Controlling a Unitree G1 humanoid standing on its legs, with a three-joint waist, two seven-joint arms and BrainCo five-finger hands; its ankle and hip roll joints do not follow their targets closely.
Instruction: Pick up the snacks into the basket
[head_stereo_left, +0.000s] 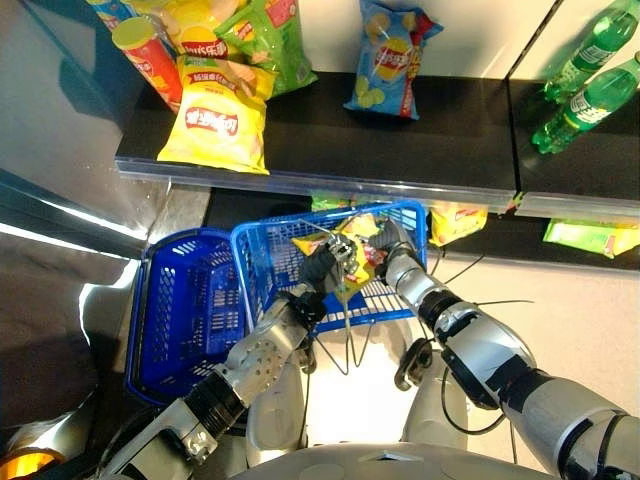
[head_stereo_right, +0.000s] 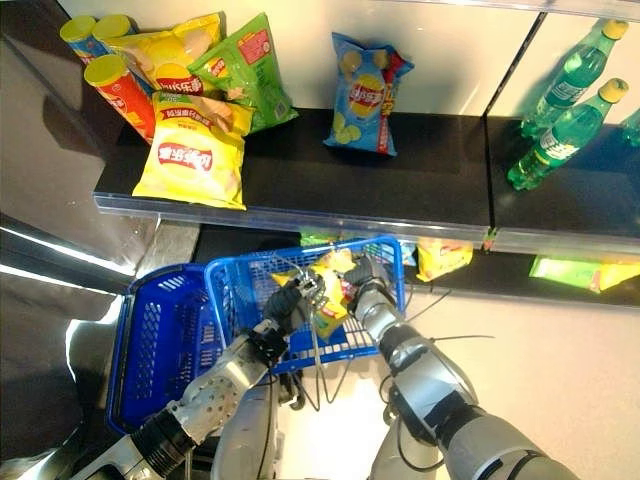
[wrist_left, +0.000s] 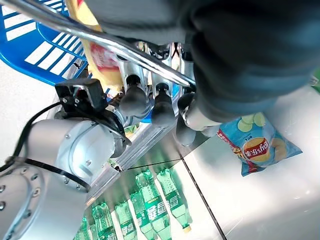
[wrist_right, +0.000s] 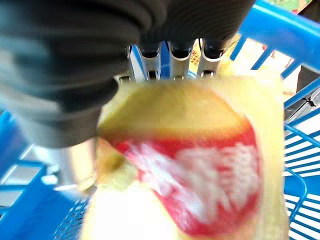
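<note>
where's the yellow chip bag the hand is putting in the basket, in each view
Left eye view: yellow chip bag over the blue basket, between both hands.
Right eye view: same bag, centre, above the basket.
Left wrist view: yellow strip behind the metal handle.
Right wrist view: bag close up under the right hand.
Shared landmark: the blue basket.

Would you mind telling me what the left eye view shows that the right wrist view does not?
The left eye view alone shows the shelf with a blue bag, green bottles, a red can, a second basket, and the left hand on the wire handle. The right wrist view alone shows the right hand close up, fingers opening over the bag. Both show the yellow bag and the blue basket.
</note>
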